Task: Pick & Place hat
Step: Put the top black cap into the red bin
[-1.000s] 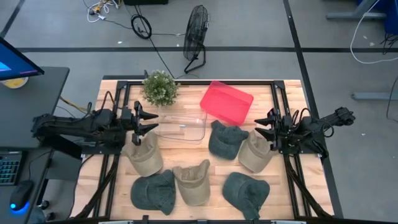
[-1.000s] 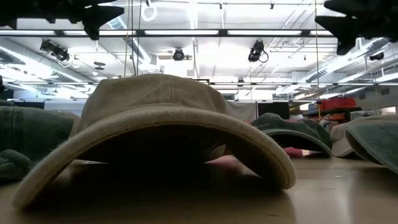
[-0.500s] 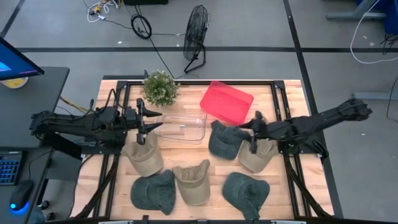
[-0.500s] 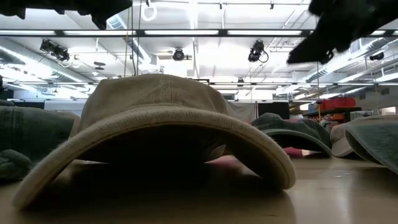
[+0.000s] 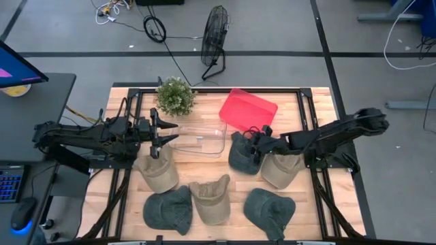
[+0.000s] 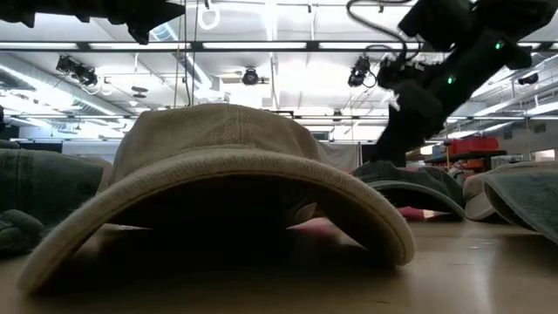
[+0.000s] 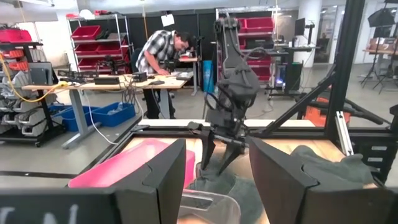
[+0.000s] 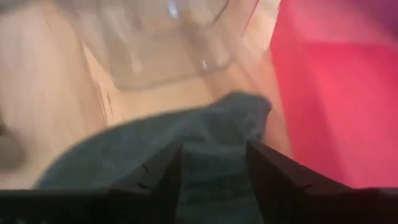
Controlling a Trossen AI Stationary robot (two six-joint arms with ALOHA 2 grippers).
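The right gripper (image 5: pixel 257 144) sits low over the dark green cap (image 5: pixel 243 154) at the centre right of the high view, just below the red bin (image 5: pixel 248 111). Its fingers (image 8: pixel 152 180) are spread apart with the cap's crown between them in the right wrist view, and nothing is clamped; they seem to be at or just above the fabric, though the blur there leaves contact uncertain. The left gripper (image 5: pixel 158 128) hangs at the left edge of the clear bin (image 5: pixel 199 138), its jaws likewise apart and empty, above a tan cap (image 5: pixel 157 170). Another tan cap (image 5: pixel 280 169) lies just right of the dark green one, partly under the right arm. Along the bottom of the high view lie a dark cap (image 5: pixel 169 209), a tan visor cap (image 5: pixel 210 197) and another dark cap (image 5: pixel 268 207). In the low view that visor cap (image 6: pixel 218 183) fills the foreground and hides most of the table, but the brim and crown of the dark green cap (image 6: pixel 410 185) show beneath the right arm. A potted plant (image 5: pixel 175 95) stands at the upper left of the table.
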